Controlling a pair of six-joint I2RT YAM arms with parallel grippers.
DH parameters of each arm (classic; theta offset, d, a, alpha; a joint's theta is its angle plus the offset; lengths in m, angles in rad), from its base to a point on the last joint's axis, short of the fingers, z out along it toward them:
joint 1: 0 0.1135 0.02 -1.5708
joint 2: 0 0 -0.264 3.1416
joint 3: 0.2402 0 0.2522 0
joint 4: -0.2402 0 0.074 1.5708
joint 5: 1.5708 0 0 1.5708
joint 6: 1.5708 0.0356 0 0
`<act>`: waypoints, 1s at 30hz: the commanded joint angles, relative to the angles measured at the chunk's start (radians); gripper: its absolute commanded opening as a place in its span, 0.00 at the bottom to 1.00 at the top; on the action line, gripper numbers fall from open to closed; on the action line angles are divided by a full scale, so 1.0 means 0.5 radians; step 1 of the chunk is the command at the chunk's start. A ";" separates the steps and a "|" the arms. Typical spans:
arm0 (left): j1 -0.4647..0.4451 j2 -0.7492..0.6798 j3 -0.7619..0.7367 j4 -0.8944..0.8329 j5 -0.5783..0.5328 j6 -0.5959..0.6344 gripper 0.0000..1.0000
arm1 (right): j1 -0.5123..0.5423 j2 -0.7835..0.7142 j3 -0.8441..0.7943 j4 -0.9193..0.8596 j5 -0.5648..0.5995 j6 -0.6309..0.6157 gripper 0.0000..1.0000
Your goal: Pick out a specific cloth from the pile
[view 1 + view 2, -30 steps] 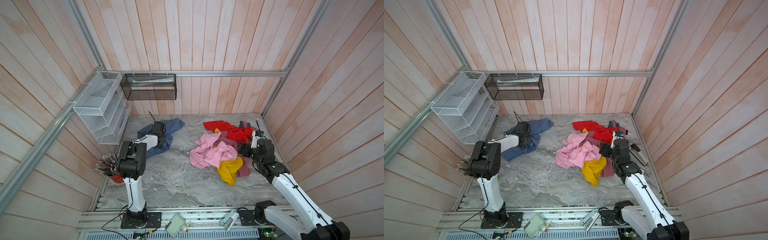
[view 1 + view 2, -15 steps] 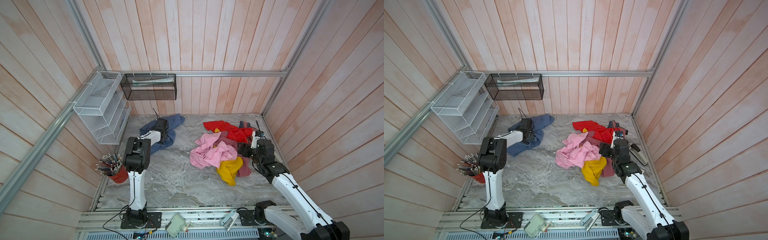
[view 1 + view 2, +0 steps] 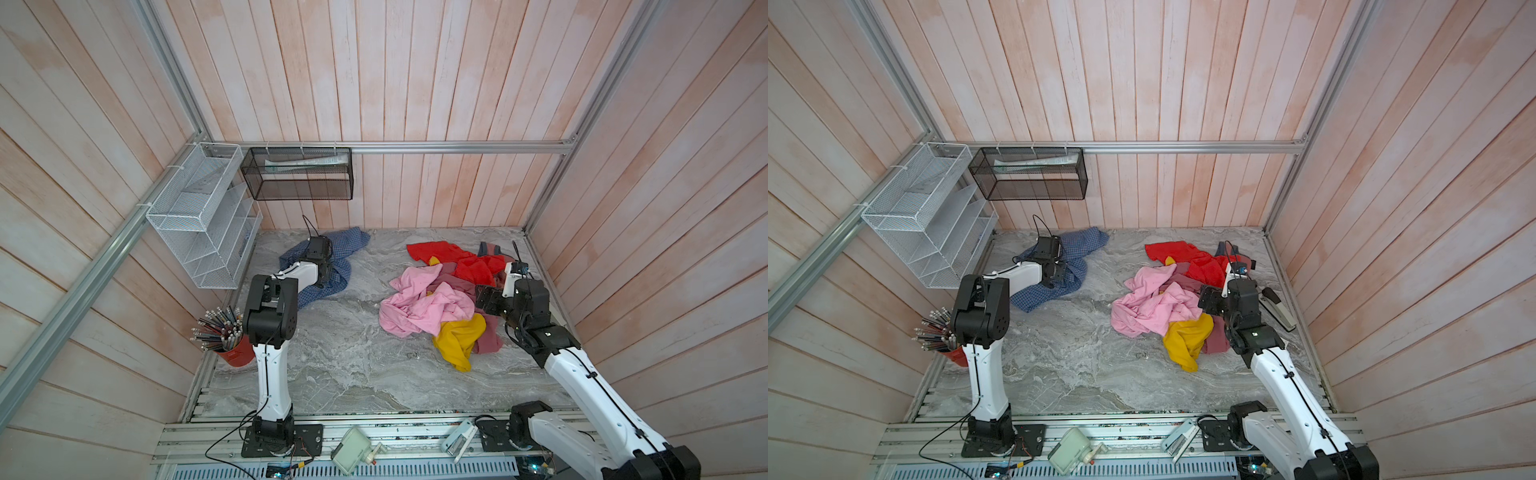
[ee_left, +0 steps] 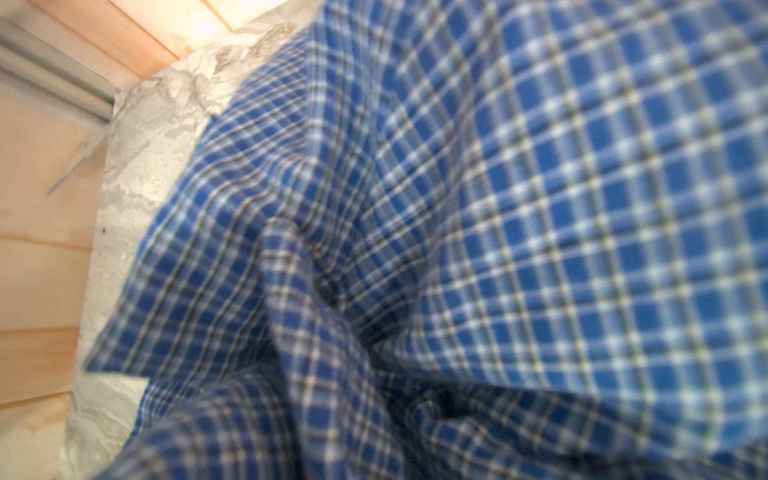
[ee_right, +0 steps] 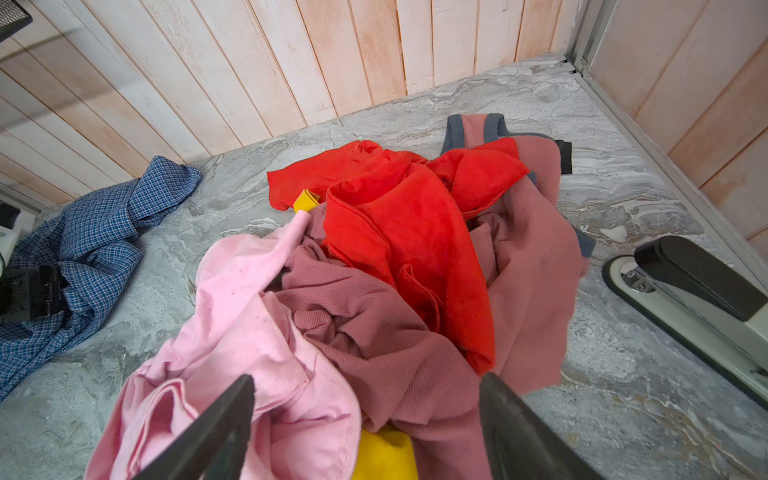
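The cloth (image 3: 351, 243), a blue-and-white small-check shirt, lies crumpled on the grey marble floor at the back left in both top views (image 3: 1086, 245). It fills the left wrist view (image 4: 498, 208). My left gripper (image 3: 326, 272) rests low on the cloth; its fingers are hidden, so open or shut is unclear. The pile (image 3: 432, 303) of pink, mustard-yellow, red and dusty-rose garments lies apart from it on the right (image 3: 1154, 307). My right gripper (image 5: 365, 380) hovers open at the pile's right side, over pink and dusty-rose folds, with nothing held.
A stapler (image 5: 685, 299) lies by the right wall next to the pile. A red cup of pencils (image 3: 232, 353) stands beside the left arm's base. A white wire rack (image 3: 199, 216) and a black mesh basket (image 3: 297, 174) hang on the walls at back left.
The left arm's elbow swung right and its gripper shifted slightly toward the back wall over the checked cloth. The right arm and the pile have not moved.
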 commanded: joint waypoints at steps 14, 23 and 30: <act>-0.112 -0.870 -0.472 0.191 -0.277 0.084 1.00 | 0.007 -0.046 -0.002 0.092 0.079 -0.198 0.86; -0.117 -1.852 -1.231 0.494 0.324 -0.335 1.00 | 0.004 -0.336 -0.320 0.421 0.210 -0.423 0.89; -0.117 -2.309 -1.792 0.570 0.162 -0.548 1.00 | 0.000 -0.624 -0.912 1.234 0.446 -0.678 0.92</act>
